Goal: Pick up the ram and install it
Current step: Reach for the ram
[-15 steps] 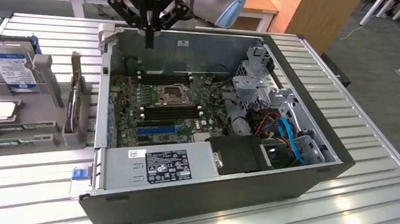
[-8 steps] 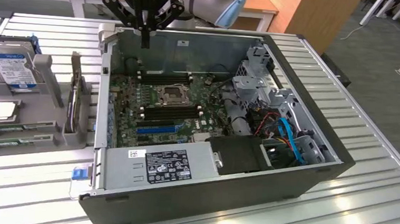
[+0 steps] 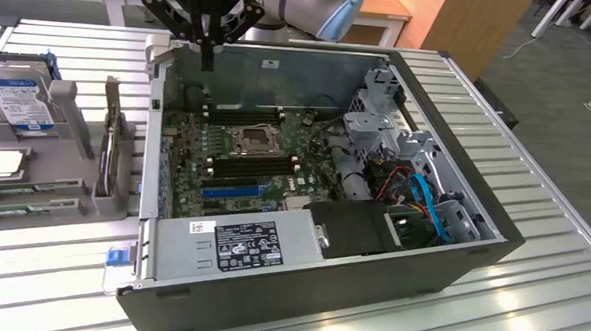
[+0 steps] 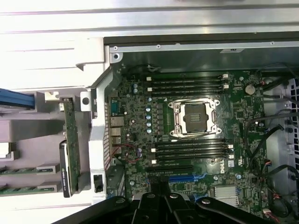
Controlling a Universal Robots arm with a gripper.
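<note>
Above the far wall of the open computer case (image 3: 282, 59), the gripper (image 3: 208, 59) hangs with its jaws drawn together. As far as both views show, nothing is held between them. In the wrist view the same closed fingertips (image 4: 161, 189) sit over the motherboard (image 4: 140, 121), apart from it.

Below the gripper, the motherboard lies flat on the floor of the case. Its long black memory slots (image 3: 242, 115) run in two groups, one on each side of the processor socket (image 3: 250, 139). Every slot I can make out looks empty, and so does the socket.

The ram (image 3: 25, 188) is outside the case, on the grey tray (image 3: 69, 130) that stands against the case on the exterior view's left. It is a narrow green stick standing on its long edge in a groove at the near end of the tray. A second stick (image 3: 6, 211) stands just beside it. The wrist view shows them as two green strips (image 4: 18, 171).

The tray also holds a hard drive (image 3: 19, 99) with a blue-and-white label, a square silver processor chip (image 3: 2, 162) and an expansion card (image 3: 109, 145) standing on edge. Tray and case both rest on a slatted metal table (image 3: 535, 307).

By my reading the task has barely begun. The gripper is empty and well apart from the sticks, so the pick-up is not done, and with the slots bare, neither is the seating.
</note>
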